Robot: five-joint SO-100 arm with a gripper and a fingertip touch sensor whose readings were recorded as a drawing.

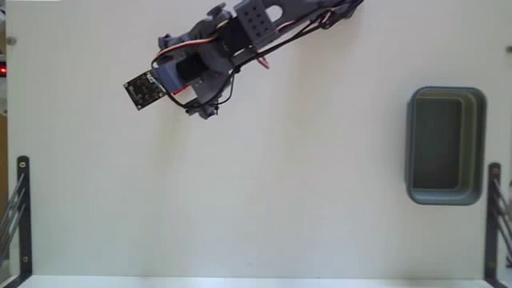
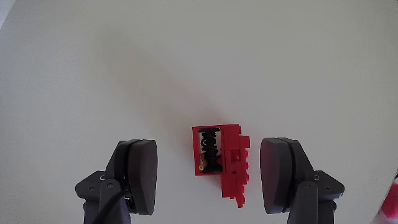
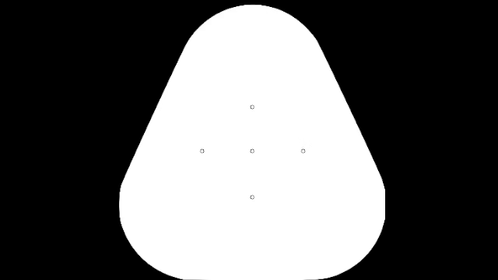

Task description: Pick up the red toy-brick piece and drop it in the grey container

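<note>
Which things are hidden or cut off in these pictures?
- Red toy-brick piece: hidden under the arm in the fixed view.
- Gripper: fixed view, covered by the arm; wrist view, finger bases cut off below.
- Grey container: outside the wrist view.

No words, numbers or signs can be read on anything in the fixed view or the wrist view.
</note>
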